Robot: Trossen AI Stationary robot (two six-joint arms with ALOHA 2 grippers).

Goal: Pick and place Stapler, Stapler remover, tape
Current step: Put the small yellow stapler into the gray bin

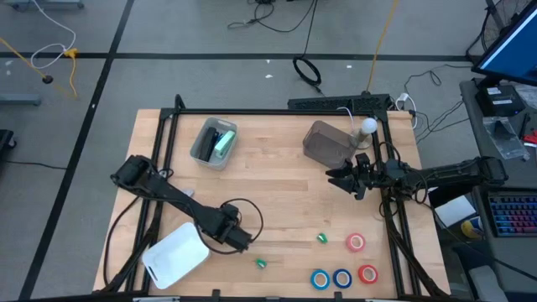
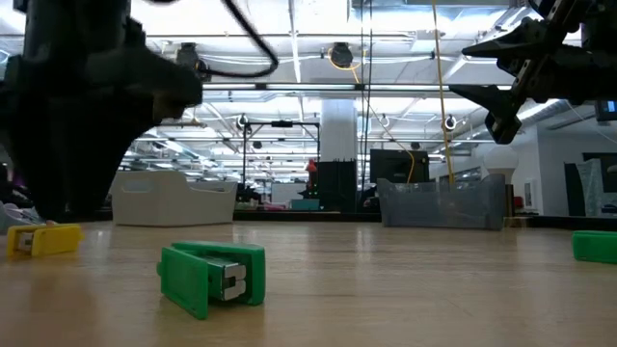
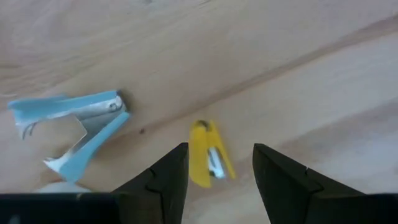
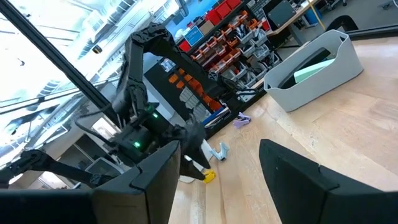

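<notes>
A small yellow stapler [image 3: 208, 152] lies flat on the wooden table, with a light-blue staple remover [image 3: 74, 127] beside it. My left gripper [image 3: 217, 171] points down over the yellow stapler, open, one finger on each side of it without touching. In the low view the yellow stapler [image 2: 43, 239] shows beside that gripper [image 2: 77, 145]. Two red tape rolls [image 1: 356, 242] and two blue ones [image 1: 331, 278] lie flat at the near right. Two small green staplers [image 1: 261, 262] [image 1: 322, 238] lie near them. My right gripper [image 1: 344, 179] hangs open above the table's right part.
A grey bin [image 1: 214, 143] holding a green stapler stands at the far left, and a clear bin [image 1: 327, 143] at the far right. A white tray [image 1: 176, 256] sits at the near left edge beside my left arm. A small purple thing [image 4: 242, 119] lies beyond the remover.
</notes>
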